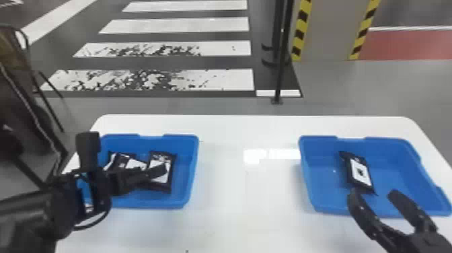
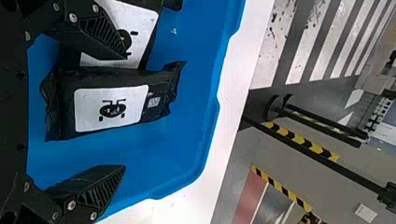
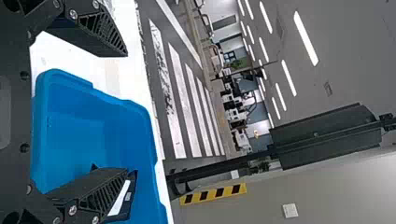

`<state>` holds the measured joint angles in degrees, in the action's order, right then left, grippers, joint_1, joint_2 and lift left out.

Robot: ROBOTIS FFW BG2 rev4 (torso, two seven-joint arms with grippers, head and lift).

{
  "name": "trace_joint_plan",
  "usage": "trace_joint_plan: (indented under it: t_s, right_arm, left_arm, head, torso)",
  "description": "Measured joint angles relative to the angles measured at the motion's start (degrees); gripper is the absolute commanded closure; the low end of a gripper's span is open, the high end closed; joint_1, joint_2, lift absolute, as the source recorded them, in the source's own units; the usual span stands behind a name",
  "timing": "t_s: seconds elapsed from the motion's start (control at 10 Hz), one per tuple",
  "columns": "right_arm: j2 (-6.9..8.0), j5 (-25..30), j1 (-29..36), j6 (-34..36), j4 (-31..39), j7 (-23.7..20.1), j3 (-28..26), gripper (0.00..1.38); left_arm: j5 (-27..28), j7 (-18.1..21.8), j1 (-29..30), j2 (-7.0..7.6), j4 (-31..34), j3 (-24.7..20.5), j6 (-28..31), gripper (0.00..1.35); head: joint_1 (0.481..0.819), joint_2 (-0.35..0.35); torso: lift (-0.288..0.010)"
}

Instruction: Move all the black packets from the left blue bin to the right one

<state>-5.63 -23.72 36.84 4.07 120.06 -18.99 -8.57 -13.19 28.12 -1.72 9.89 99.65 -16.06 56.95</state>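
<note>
Black packets [image 2: 112,109], crinkled, white-labelled, in the smooth left blue bin [image 1: 192,175], left claw [image 1: 124,153] and right claw [image 1: 374,193] agape.

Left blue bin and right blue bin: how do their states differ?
The left blue bin holds several black packets; the right blue bin holds one packet. The left bin has the left gripper over it, while the right bin has the right gripper at its near side. Both stand on the white table.
</note>
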Motion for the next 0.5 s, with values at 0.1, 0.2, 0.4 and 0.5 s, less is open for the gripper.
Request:
trace_joint_plan:
  t_s: [0.1,0.2,0.4,0.5]
  right_arm:
    - [0.00,-0.48,-0.44,0.00,-0.49,-0.21,0.00,0.17]
    - [0.00,-0.91,-0.73,0.00,-0.83,-0.26,0.00,0.17]
    - [0.00,-1.99,-0.81,0.00,-1.35,-0.33,0.00,0.17]
    - [0.00,-2.54,-0.82,0.00,-1.64,-0.34,0.00,0.17]
  left_arm:
    - [0.51,-0.15,-1.59,0.09,-1.98,0.40,1.05,0.48]
    - [0.71,-0.21,-2.93,0.23,-3.88,0.89,1.79,0.70]
    - [1.35,-0.31,-4.31,0.41,-5.19,1.65,4.67,0.91]
    - [2.38,-0.10,-5.28,0.69,-5.81,2.41,6.06,1.10]
  head:
    - [0.695,0.069]
    - [0.695,0.067]
    - [0.695,0.060]
    - [0.695,0.058]
  torso:
    - [-0.140]
    - [-0.140]
    - [-0.140]
    - [-0.140]
